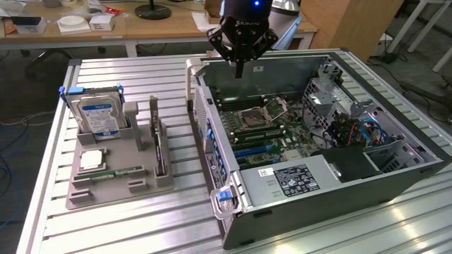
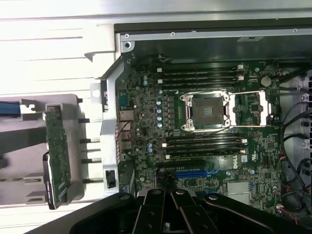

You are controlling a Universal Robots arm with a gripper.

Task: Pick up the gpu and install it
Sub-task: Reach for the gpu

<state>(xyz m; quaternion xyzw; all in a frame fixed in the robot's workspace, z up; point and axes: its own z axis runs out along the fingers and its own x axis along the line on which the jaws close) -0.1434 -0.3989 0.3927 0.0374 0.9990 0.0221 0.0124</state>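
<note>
One hard drive (image 1: 99,119) stands upright in the grey tray (image 1: 113,188). Next to it the gpu (image 1: 156,137) stands on edge in its slot, well apart from the jaws, below them toward the exterior view's left. The gripper (image 1: 238,73) hangs over the inside of the open computer case (image 1: 339,193), jaws pressed fully together, gripping and touching nothing; the motherboard (image 1: 258,127) lies below them.

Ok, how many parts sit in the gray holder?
4: hard drive at the far end, gpu on edge beside it, silver chip and memory stick at the near end. The gpu could hide more.
</note>
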